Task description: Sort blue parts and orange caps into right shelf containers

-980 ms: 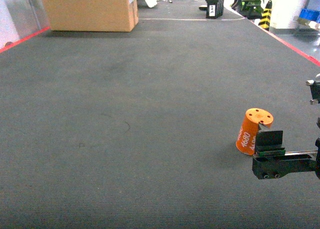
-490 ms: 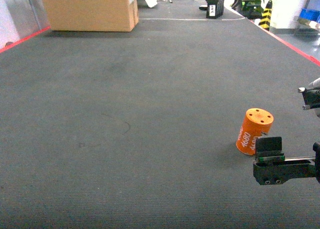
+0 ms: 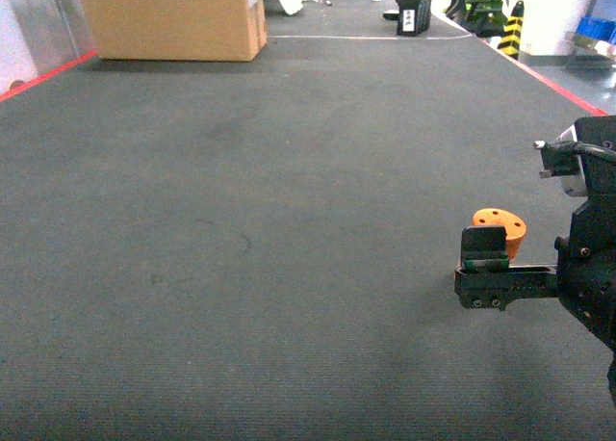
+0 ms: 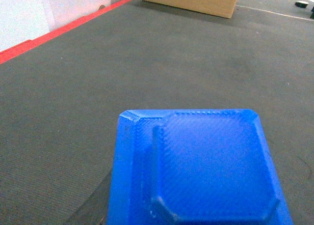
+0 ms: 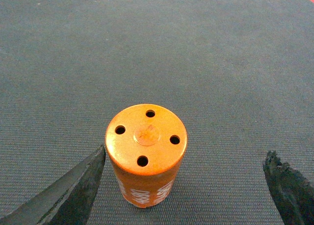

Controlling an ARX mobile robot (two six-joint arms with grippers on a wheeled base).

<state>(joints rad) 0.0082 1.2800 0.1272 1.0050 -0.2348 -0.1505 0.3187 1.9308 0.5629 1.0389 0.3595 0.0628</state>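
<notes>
The orange cap (image 5: pixel 146 154) stands upright on the grey carpet (image 3: pixel 241 220), between the right gripper's (image 5: pixel 184 185) spread fingers, nearer the left one, untouched. Open carpet surrounds it; a red line (image 3: pixel 563 87) bounds the right edge. A blue part (image 4: pixel 198 168) covers the lower middle of the left wrist view, hiding the left gripper's state.

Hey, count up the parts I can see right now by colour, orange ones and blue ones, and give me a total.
Orange tapered plastic cap with four holes in its flat top: 1
Blue ridged plastic part with cut corners, close under the left wrist camera: 1
Total: 2
</notes>
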